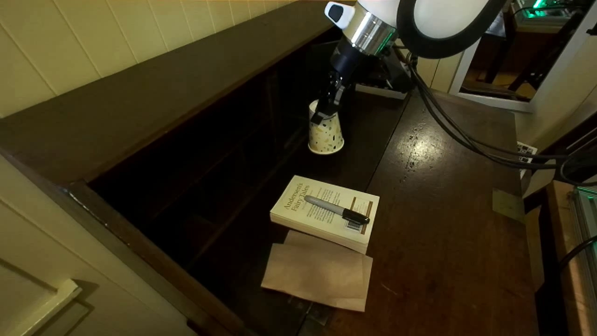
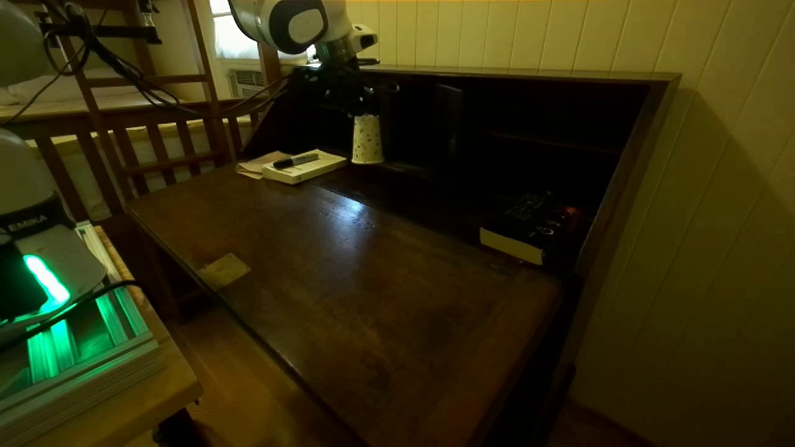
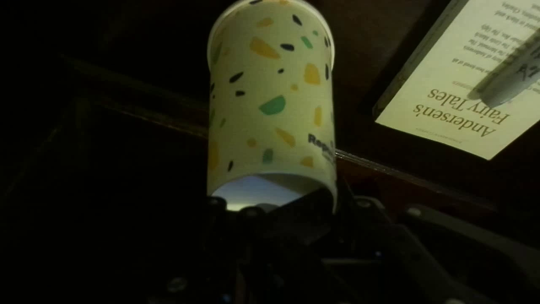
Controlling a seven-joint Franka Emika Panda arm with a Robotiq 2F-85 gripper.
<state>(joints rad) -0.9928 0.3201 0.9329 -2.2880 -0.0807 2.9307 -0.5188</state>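
- Clearly, the paper cup (image 1: 326, 135) is upside down near the back edge of the table (image 1: 443, 224); whether it touches there, one cannot tell.
- The fingers (image 1: 317, 117) grip its narrow end, which is up.
- Probably it is light, with walls easily crushed; the stiffer base ring should accept gentle pinching best.

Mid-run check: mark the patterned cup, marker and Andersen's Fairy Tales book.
Patterned cup (image 3: 272, 95), wrist view: middle of its side wall.
Marker (image 1: 335, 208), in an exterior view: grey barrel.
Andersen's Fairy Tales book (image 1: 321, 217), in an exterior view: upward-facing printed cover.
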